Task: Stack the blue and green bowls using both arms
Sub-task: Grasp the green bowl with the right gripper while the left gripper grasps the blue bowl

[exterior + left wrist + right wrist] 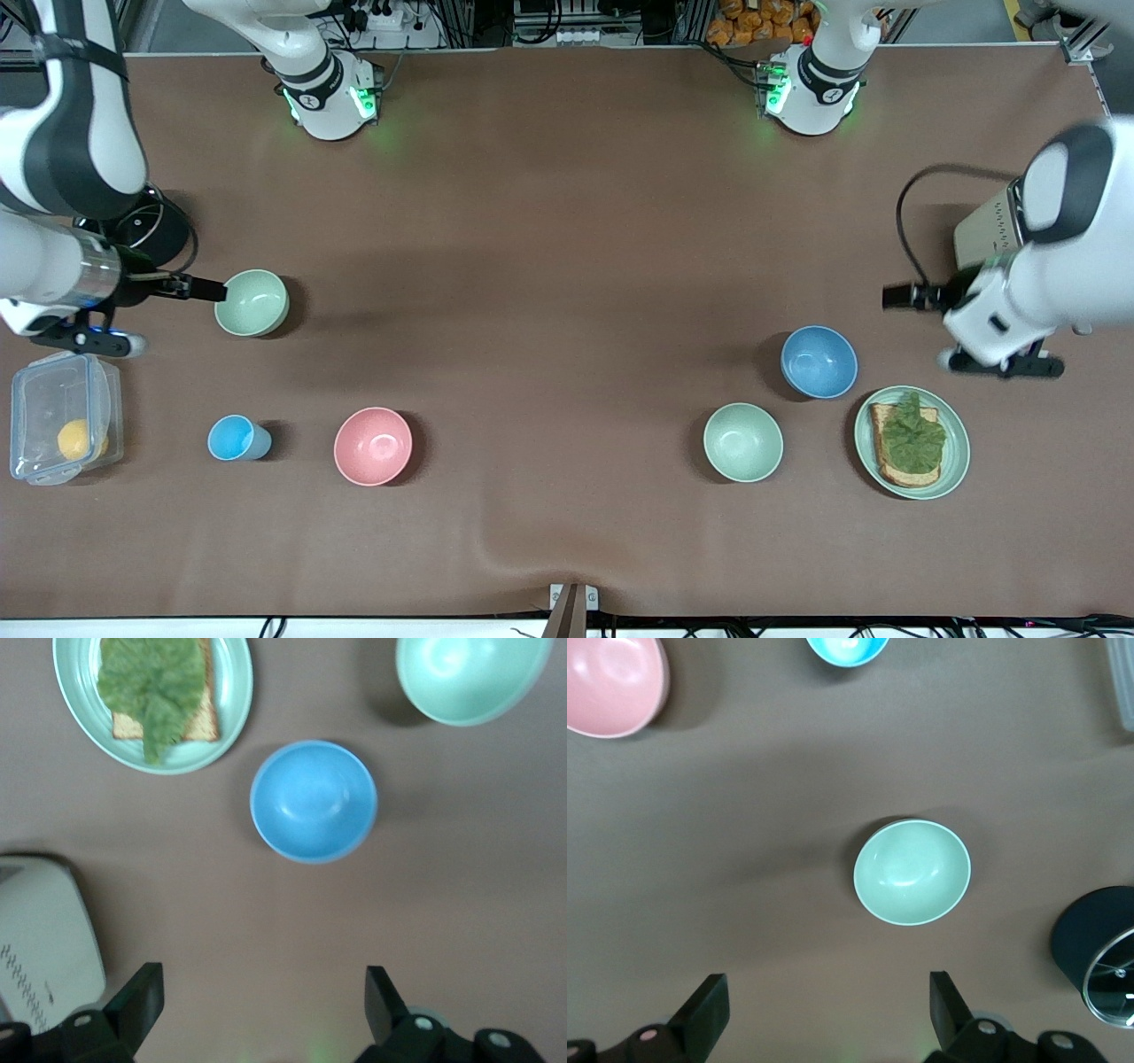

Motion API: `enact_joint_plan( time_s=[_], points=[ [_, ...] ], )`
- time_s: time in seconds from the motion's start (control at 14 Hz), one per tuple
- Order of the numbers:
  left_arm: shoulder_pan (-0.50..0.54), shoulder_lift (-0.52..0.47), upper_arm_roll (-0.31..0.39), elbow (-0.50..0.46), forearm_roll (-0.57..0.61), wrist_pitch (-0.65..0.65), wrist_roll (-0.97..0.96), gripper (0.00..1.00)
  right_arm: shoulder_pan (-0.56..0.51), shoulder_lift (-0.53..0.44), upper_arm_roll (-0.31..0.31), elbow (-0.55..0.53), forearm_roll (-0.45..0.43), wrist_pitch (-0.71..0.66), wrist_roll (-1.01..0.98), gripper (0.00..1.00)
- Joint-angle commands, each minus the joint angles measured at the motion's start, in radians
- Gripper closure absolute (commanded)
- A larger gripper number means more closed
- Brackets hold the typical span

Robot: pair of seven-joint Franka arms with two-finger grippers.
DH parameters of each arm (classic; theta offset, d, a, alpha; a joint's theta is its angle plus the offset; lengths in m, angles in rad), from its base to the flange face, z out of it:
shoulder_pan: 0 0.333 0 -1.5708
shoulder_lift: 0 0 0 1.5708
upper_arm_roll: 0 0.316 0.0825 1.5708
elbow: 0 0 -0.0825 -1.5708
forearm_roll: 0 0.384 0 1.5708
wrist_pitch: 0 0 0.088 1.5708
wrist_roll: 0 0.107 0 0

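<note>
The blue bowl (pixel 819 361) sits upright, mouth up, toward the left arm's end, just beside the plate (pixel 955 461). The green bowl (pixel 252 302) sits upright toward the right arm's end, bare cloth around it. Left gripper (pixel 261 1005) and right gripper (pixel 828 1005) hover, fingers wide, holding nothing.

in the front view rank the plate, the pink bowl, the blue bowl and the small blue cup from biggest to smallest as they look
1. Plate, clearly widest.
2. Pink bowl and blue bowl: they look alike, so no ranking between them.
3. Cup, clearly smallest.
</note>
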Motion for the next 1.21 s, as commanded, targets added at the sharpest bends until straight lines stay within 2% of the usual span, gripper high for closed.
enact_joint_plan(
  time_s=[0.0, 0.36, 0.64, 0.79, 1.14],
  points=[
    [0.019, 0.083, -0.004, 0.018, 0.051, 0.061, -0.001, 0.00, -0.013, -0.090, 0.000, -0.192, -0.030, 0.146, -0.048, 0.00],
    [0.023, 0.229, -0.004, 0.012, 0.051, 0.208, -0.018, 0.00, -0.128, -0.106, 0.000, -0.385, -0.028, 0.376, -0.220, 0.00],
    [0.020, 0.260, -0.004, -0.064, 0.051, 0.300, -0.018, 0.00, -0.168, -0.097, 0.000, -0.545, -0.027, 0.600, -0.247, 0.00],
    [0.023, 0.257, -0.006, -0.118, 0.051, 0.352, -0.018, 0.00, -0.171, -0.078, 0.000, -0.568, -0.027, 0.653, -0.251, 0.03],
    [0.023, 0.269, -0.006, -0.169, 0.051, 0.405, -0.018, 0.00, -0.242, -0.011, 0.001, -0.573, -0.024, 0.731, -0.364, 0.11]
  ],
)
